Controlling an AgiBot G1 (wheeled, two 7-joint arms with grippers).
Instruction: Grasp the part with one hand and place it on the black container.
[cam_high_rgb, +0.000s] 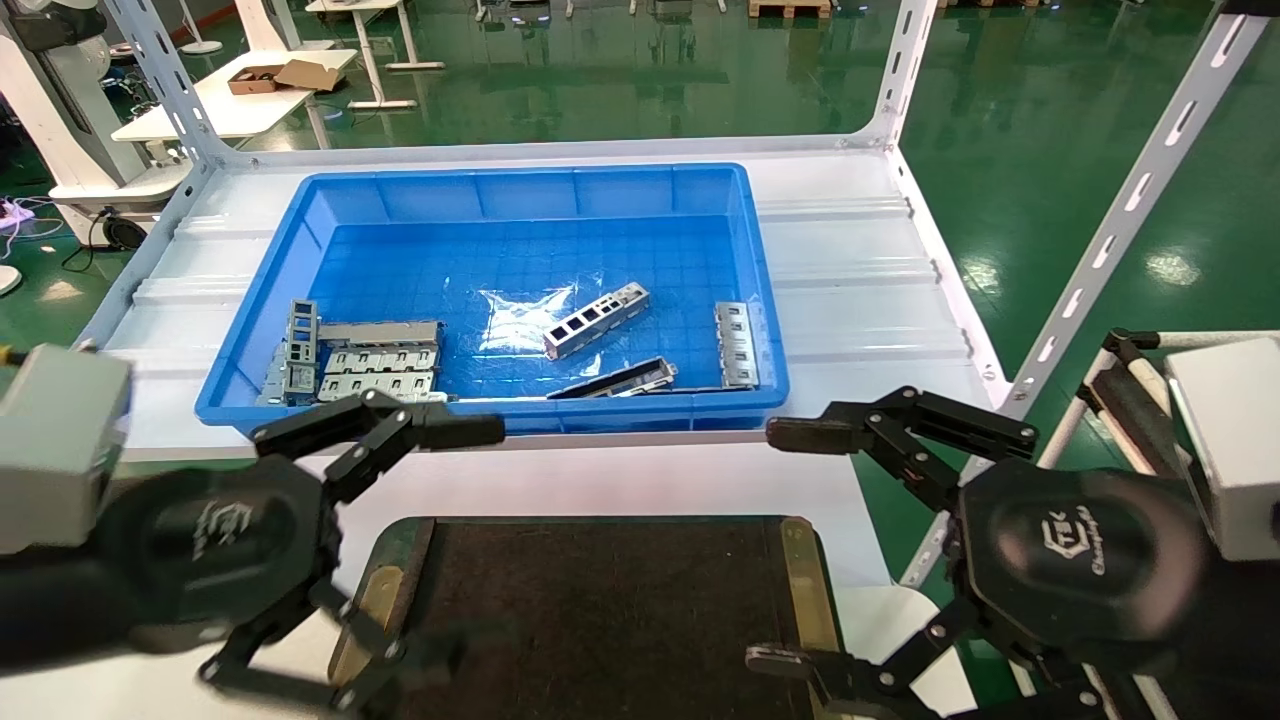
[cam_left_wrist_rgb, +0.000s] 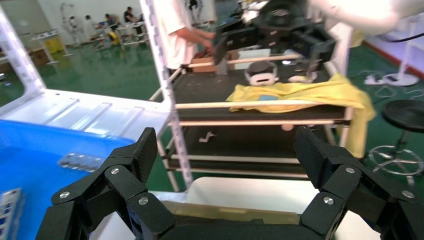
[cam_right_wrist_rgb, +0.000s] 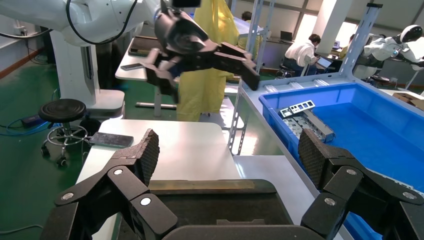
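Part: a small silver strip (cam_high_rgb: 596, 320) with a row of square cutouts is seen lying flat and slanted on the floor of the blue bin (cam_high_rgb: 300, 215), near its middle, apart from the other metal pieces.
Other pieces: grey stacked plates (cam_high_rgb: 380, 360) are set by the bin's near left corner; a darker bar (cam_high_rgb: 615, 381) lies along the near wall; another strip (cam_high_rgb: 736, 343) lies by the right wall.
Black tray: the black tray (cam_high_rgb: 600, 600) is placed on the worktop (cam_high_rgb: 600, 480) at its near edge, in front of the bin, and nothing is seen on it.
Left hand: the left hand (cam_high_rgb: 385, 545) is held over the tray's left edge, fingers spread wide, nothing gripped.
Right hand: the right hand (cam_high_rgb: 785, 545) is held over the tray's right edge, fingers spread wide, nothing gripped.
Stage: the grasp is judged not yet begun.
Risk: the strip lies flat on a slick floor, so it may be pushed away or tipped if the fingers are closed off-centre or not aligned across its narrow width.
Risk: the near wall may be struck on the reach in if the hand is not lifted enough.
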